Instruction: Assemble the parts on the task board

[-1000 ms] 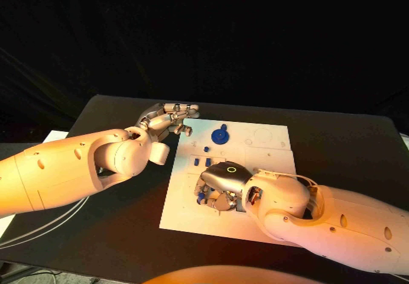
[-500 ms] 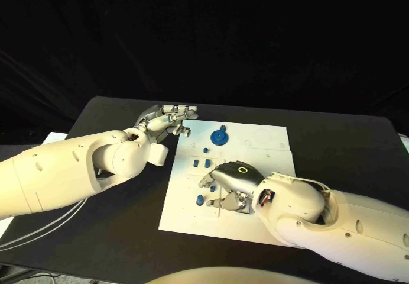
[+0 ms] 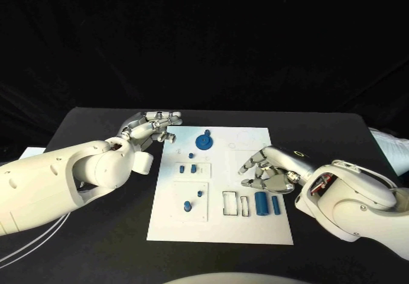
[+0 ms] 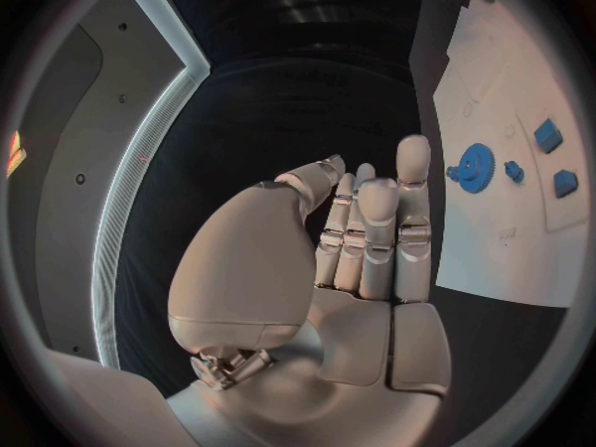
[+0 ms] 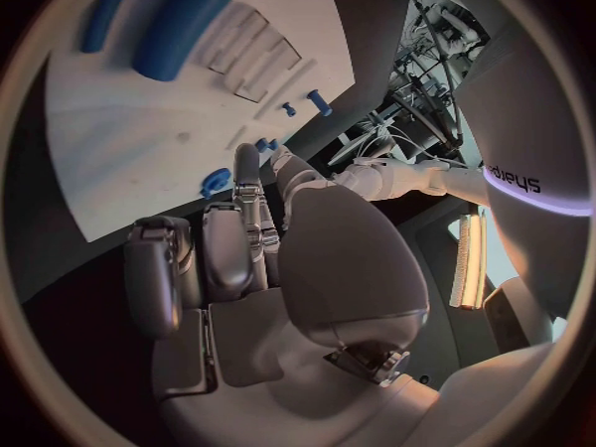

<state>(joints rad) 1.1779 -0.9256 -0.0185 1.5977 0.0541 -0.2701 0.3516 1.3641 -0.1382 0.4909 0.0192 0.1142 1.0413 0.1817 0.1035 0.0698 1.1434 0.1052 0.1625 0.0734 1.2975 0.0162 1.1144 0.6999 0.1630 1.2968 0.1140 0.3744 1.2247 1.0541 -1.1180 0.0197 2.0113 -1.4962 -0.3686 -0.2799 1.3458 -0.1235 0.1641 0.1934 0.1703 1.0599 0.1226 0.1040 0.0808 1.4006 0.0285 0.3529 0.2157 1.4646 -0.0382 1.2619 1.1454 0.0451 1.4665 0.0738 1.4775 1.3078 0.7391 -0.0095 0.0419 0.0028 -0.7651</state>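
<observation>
The white task board (image 3: 223, 228) lies in the middle of the black table. A blue gear (image 3: 204, 141) stands near its far edge. Small blue pegs (image 3: 188, 168) sit on the board's left half, and another blue peg (image 3: 187, 206) stands nearer me. Two blue cylinders (image 3: 266, 204) lie side by side at the near right, beside empty rectangular slots (image 3: 236, 203). My left hand (image 3: 153, 127) hovers at the board's far left corner, fingers partly curled, holding nothing. My right hand (image 3: 268, 171) hangs over the board's right side, just beyond the cylinders, empty. The right wrist view shows the cylinders (image 5: 178, 25) ahead of the fingers (image 5: 248, 209).
Black table (image 3: 94, 124) surrounds the board on all sides. My left forearm (image 3: 59, 183) lies across the table's left part and my right forearm (image 3: 358, 204) across its near right. A pale object (image 3: 393, 142) shows at the right edge.
The camera has shifted. My right hand has lifted off the board's near middle and moved right, uncovering the two cylinders and pegs. My left hand stays at the far left corner.
</observation>
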